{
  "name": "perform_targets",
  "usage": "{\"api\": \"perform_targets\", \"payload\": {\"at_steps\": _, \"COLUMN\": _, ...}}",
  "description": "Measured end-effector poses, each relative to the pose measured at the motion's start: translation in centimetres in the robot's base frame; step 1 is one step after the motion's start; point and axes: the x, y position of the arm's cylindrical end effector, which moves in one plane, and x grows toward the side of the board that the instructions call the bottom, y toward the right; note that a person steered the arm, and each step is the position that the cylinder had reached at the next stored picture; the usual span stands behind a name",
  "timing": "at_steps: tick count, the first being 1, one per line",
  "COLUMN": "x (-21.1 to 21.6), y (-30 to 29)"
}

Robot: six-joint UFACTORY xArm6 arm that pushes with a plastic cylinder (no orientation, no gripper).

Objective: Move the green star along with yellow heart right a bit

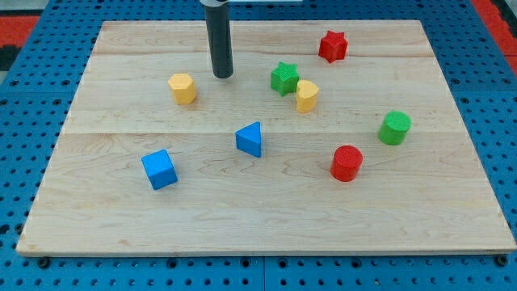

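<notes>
Wooden board [266, 230] on a blue pegboard [32, 121]. The near strip along the view's bottom edge is bare wood.

Nearest blocks: blue cube [159, 169] toward the bottom left, red cylinder [346, 162] toward the bottom right, both well in from the edges. The blue triangular block [250, 139] sits about mid-board.

The green cylinder [395, 128] is the block closest to the right edge, with bare wood still past it.

Middle band: the yellow heart [306, 95] touches or almost touches the green star [283, 78], which sits at its 10 o'clock. At 3 o'clock of the pair there is open wood out to the right edge; the green cylinder lies at roughly 4 o'clock of the heart, apart from it.

A second yellow block, looks hexagonal [182, 88], is on the left.

My tip [223, 76] is a plain rod, no jaws. It stands between that yellow block and the star, at the star's 9 o'clock, touching neither.

Farthest: red star [332, 46], near the top edge, at 1 o'clock of the heart.

Count: 2 blue, 2 red, 2 green, 2 yellow, eight blocks in all.
</notes>
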Motion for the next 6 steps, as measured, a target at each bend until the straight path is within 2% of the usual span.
{"api": "perform_targets", "payload": {"at_steps": 3, "x": -0.6, "y": 0.0}}
{"api": "perform_targets", "payload": {"at_steps": 6, "x": -3.9, "y": -1.2}}
